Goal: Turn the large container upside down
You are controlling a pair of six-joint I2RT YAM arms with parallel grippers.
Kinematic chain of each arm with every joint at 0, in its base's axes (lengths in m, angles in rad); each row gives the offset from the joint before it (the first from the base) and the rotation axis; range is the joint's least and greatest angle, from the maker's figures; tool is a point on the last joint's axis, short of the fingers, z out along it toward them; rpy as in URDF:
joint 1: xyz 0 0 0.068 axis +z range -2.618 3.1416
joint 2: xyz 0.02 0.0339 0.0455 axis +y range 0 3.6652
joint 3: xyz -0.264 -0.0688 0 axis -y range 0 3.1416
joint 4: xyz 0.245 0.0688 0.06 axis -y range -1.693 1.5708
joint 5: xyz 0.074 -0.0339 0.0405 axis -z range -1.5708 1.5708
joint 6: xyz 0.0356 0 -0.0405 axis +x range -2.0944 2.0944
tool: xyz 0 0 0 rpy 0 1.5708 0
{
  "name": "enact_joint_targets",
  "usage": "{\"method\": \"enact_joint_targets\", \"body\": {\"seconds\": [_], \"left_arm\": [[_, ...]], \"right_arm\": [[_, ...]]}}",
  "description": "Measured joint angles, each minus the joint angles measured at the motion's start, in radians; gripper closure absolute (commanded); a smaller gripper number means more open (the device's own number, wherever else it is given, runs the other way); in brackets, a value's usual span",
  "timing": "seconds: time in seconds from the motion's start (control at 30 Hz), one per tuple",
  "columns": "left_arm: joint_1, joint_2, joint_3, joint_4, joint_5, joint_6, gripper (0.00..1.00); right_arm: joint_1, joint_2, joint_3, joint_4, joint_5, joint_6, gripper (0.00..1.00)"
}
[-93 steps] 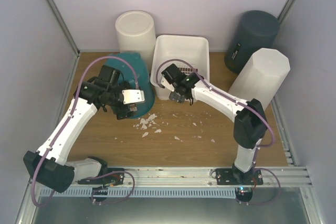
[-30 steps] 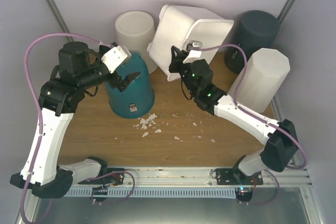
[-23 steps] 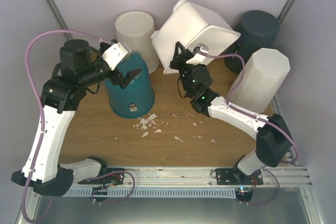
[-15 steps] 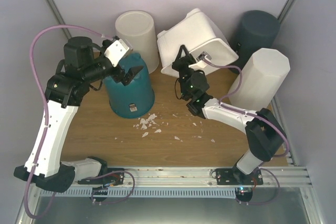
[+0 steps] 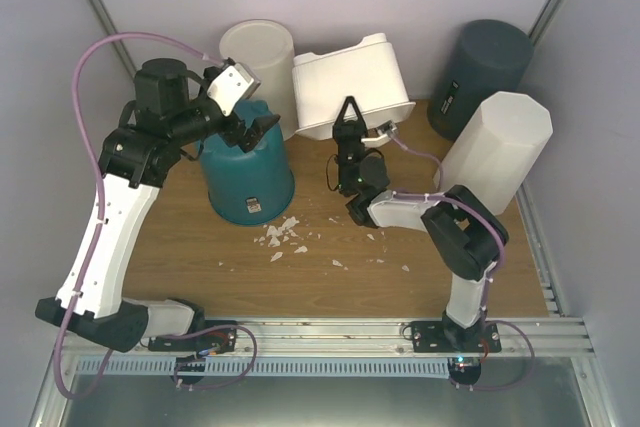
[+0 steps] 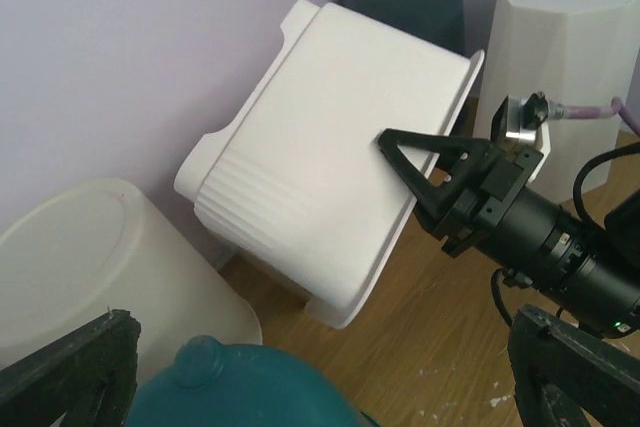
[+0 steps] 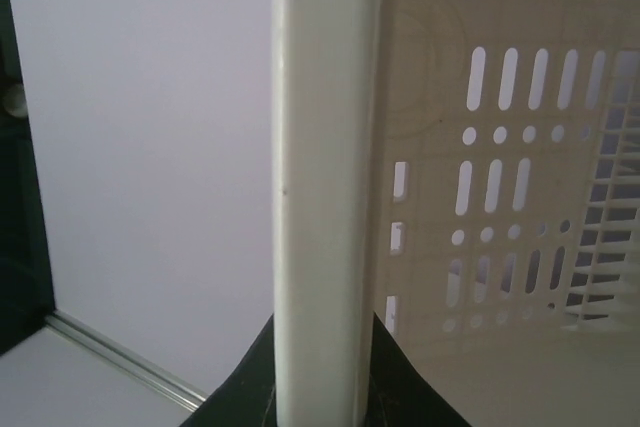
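- Your right arm (image 5: 455,232) folds back from its base and runs low across the table (image 5: 330,287). Its wrist is turned up so the right gripper (image 5: 348,123) points toward the back wall.
- That gripper is clamped on the rim of the large container (image 5: 345,75). The wrist view shows the white rim pinched between the two black fingers (image 7: 250,387), with slotted holes on the inner side.
- The large container is lifted and tipped at the back of the table, between the white round bin (image 5: 257,52) and the dark grey bin (image 5: 490,57). Its base is turned upward and its mouth faces down toward the arm. You cannot tell whether its lower edge touches the wood.
- Your left arm (image 5: 105,222) stands tall with the elbow high and the forearm bent toward the centre. The left gripper (image 5: 254,131) hangs with its jaws wide apart, holding nothing, just above the upturned teal bucket (image 5: 240,172).
- For writing, the teal bucket has a white sticker (image 5: 250,209) low on its near side, and the dark grey bin has a label (image 5: 446,97) on its side. The print on both is too small to read.
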State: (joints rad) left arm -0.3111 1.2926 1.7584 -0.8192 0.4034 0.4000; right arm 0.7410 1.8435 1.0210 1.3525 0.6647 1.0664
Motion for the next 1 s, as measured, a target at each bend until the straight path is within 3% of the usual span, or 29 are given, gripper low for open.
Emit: {"method": "enact_joint_targets", "body": {"seconds": [0.2,0.37,0.5,0.6,0.73,1.0], "left_arm": [[0.000,0.019,0.006,0.009,0.019,-0.009,0.01],[0.000,0.027,0.006,0.011,0.032,-0.019,0.01],[0.000,0.027,0.006,0.016,0.038,-0.024,0.01],[0.000,0.027,0.006,0.017,0.037,-0.024,0.01],[0.000,0.027,0.005,0.020,0.024,-0.026,0.01],[0.000,0.027,0.005,0.023,0.009,-0.035,0.01]], "right_arm": [[-0.012,0.041,-0.040,0.123,0.001,0.108,0.95],[-0.011,0.047,-0.099,0.193,0.039,0.156,0.80],[-0.003,0.051,-0.126,0.195,0.072,0.146,0.80],[0.013,0.061,-0.158,0.196,0.101,0.142,0.70],[0.035,0.072,-0.200,0.196,0.137,0.155,0.72],[0.094,0.079,-0.309,0.196,0.232,0.255,0.50]]}}
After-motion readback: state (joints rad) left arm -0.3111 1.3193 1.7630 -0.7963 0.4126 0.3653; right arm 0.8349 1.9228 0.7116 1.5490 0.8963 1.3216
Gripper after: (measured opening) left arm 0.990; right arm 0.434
